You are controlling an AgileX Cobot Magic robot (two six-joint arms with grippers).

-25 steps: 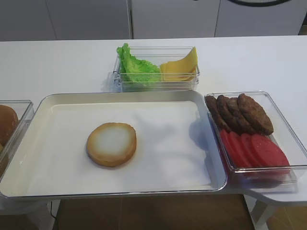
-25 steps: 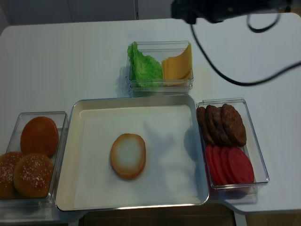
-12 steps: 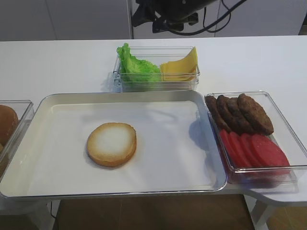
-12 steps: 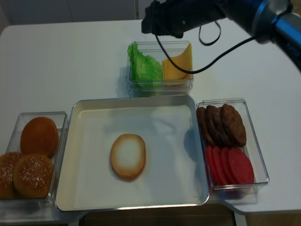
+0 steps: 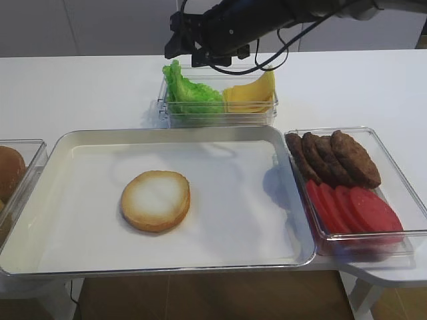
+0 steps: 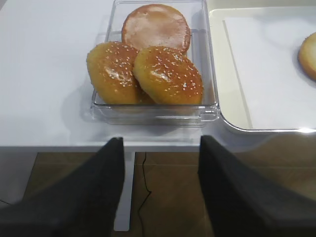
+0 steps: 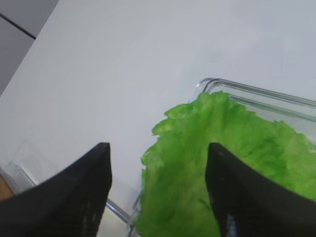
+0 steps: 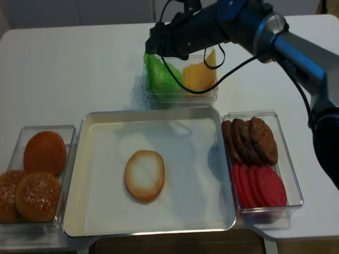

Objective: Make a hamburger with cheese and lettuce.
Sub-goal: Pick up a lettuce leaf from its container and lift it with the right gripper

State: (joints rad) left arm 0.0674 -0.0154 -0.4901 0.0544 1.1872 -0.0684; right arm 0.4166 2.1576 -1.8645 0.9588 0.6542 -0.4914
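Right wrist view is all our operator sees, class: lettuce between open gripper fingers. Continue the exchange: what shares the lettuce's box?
Observer: Yellow cheese slices share the clear box, right of the lettuce.
Operator: Where should the lettuce go?
Observer: A bun half, cut face up, lies alone on the tray nearer the camera.
Operator: And the left gripper?
Observer: The left gripper hangs open off the table edge, near whole buns.

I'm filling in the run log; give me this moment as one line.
right gripper: open, above lettuce in clear box | left gripper: open, idle near bun box | bun half: bare on tray | cheese: untouched
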